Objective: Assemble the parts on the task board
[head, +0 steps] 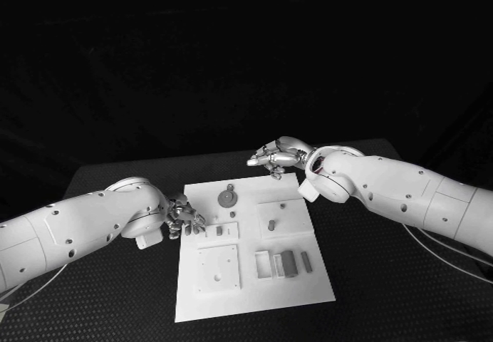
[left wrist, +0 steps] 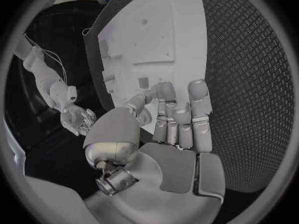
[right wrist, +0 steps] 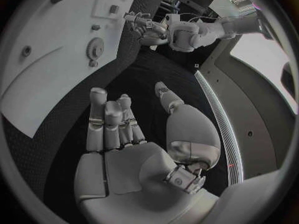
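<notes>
On the black surface lies the white task board, with small grey parts near its front right. At the board's left edge, the left hand rests, fingers curled, apparently holding something. Beyond its far edge, the right hand hovers, fingers apart, empty.

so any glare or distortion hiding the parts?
Head view: task board bright against the black table, yet the parts read clearly. Left wrist view: fisheye bends the board's edges, left hand covers its near part. Right wrist view: board curved, gear sharp.
</notes>
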{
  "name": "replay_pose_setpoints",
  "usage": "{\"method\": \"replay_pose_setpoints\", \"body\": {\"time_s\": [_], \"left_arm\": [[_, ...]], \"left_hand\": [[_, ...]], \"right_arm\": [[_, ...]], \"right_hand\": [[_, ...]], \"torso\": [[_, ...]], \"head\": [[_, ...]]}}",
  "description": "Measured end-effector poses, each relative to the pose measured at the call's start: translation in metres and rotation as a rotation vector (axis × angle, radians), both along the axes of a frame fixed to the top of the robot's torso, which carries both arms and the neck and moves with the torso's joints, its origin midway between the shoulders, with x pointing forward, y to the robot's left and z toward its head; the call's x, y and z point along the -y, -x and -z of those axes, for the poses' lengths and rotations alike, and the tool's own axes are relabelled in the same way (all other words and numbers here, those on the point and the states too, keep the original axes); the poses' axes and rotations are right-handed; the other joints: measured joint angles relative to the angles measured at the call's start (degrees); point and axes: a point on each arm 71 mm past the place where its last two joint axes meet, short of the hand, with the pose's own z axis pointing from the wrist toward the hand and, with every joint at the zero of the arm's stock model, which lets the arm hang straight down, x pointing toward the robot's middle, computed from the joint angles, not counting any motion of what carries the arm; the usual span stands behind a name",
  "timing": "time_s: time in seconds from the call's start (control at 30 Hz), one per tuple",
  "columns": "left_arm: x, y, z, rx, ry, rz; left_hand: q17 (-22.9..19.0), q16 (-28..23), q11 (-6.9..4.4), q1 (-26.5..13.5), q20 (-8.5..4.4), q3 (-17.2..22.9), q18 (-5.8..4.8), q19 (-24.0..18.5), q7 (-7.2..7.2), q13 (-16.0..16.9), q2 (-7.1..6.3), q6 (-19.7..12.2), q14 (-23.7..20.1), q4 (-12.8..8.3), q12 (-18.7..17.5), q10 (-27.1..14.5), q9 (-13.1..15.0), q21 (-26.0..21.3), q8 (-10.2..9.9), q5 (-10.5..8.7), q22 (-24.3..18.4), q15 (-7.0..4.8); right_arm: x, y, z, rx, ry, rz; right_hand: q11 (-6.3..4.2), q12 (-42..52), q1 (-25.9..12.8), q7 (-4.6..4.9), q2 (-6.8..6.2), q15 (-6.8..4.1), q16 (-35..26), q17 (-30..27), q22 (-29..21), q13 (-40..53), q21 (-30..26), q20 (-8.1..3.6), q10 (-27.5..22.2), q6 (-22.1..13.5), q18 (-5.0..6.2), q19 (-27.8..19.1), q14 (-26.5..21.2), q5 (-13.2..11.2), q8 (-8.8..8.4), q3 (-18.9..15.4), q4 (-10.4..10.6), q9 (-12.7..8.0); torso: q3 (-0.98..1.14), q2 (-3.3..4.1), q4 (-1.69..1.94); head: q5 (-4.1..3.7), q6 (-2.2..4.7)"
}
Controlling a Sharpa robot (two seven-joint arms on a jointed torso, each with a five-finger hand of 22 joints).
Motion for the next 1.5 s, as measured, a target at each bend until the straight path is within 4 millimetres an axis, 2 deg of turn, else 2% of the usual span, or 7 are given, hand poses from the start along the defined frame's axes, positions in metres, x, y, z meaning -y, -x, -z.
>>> {"method": "replay_pose_setpoints", "body": {"time_s": [0.53,1.5], "left_arm": [[0.004,0.0,0.006,-0.014,-0.045,0.025],[0.014,-0.006,0.009,0.0,-0.071,0.052]], "left_hand": [[0.0,0.0,0.01,0.2,0.1,0.0,0.0,0.1,0.04,0.0,0.15,0.0,0.1,0.0,0.0,0.0,0.0,0.2,0.0,-0.01,0.0,0.12],[0.1,-0.1,-0.15,0.2,0.3,0.0,0.0,0.3,-0.04,0.0,0.23,0.4,0.4,0.0,0.0,0.1,0.1,0.2,-0.1,0.16,0.0,-0.02]], "right_arm": [[0.0,0.0,0.0,0.0,0.0,0.0],[-0.001,0.0,0.0,-0.001,-0.001,-0.001]], "right_hand": [[0.0,0.1,0.0,0.0,0.0,-0.06,0.0,0.0,0.0,0.0,0.0,-0.04,0.0,0.0,0.0,0.0,0.1,0.0,0.0,0.0,0.0,0.0],[0.0,0.1,0.0,0.0,0.0,-0.08,0.0,0.0,0.0,-0.1,0.0,-0.08,0.0,0.0,0.0,-0.2,0.1,0.0,0.0,0.0,0.0,0.0]], "torso": [[0.1,0.08,-0.1],[0.08,0.09,-0.1]], "head": [[0.07,-0.2],[-0.19,-0.41]]}}
